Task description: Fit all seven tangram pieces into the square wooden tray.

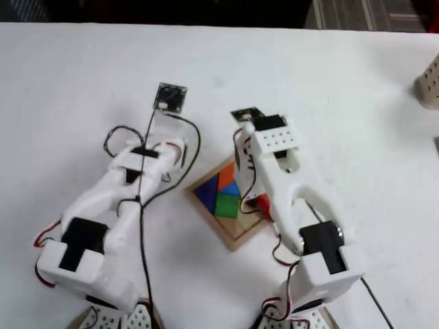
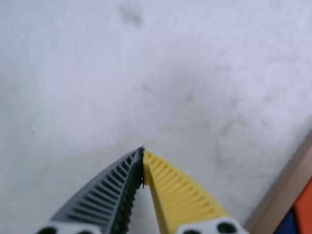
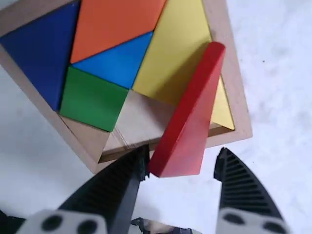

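The square wooden tray (image 1: pixel 233 241) lies turned like a diamond between the two arms. In it lie a dark blue triangle (image 3: pixel 36 48), an orange piece (image 3: pixel 114 22), a light blue triangle (image 3: pixel 114 61), a green square (image 3: pixel 92 100) and a yellow triangle (image 3: pixel 178 53). A red piece (image 3: pixel 187 122) rests tilted, one end on the yellow triangle and the other across the tray's rim (image 3: pixel 229 63). My right gripper (image 3: pixel 183 150) stands open around the red piece's lower end (image 1: pixel 257 203). My left gripper (image 2: pixel 143 152) is shut and holds nothing, over bare table beside a tray corner (image 2: pixel 292 190).
Part of the tray floor (image 3: pixel 141 122) next to the green square is bare wood. A beige object (image 1: pixel 429 86) stands at the table's far right edge. Black cables (image 1: pixel 144 226) trail along the left arm. White table stretches to the back and left.
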Action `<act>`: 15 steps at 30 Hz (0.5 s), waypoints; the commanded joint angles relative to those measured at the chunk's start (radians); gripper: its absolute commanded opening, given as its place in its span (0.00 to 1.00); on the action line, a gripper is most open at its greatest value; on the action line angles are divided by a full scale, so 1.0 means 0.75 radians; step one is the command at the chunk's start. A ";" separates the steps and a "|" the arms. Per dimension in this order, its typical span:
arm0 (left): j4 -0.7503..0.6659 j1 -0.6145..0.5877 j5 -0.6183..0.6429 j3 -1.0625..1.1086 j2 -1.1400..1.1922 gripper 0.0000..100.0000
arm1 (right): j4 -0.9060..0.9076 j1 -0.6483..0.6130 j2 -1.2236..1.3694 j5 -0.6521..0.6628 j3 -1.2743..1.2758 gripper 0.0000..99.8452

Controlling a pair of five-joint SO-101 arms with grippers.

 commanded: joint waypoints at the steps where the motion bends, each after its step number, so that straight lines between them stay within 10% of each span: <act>1: -0.002 -0.013 0.014 -0.061 -0.007 0.02 | 0.064 -0.005 -0.093 0.025 -0.106 0.22; 15: 0.006 -0.015 0.014 -0.055 -0.009 0.02 | 0.267 -0.081 -0.116 0.143 -0.364 0.21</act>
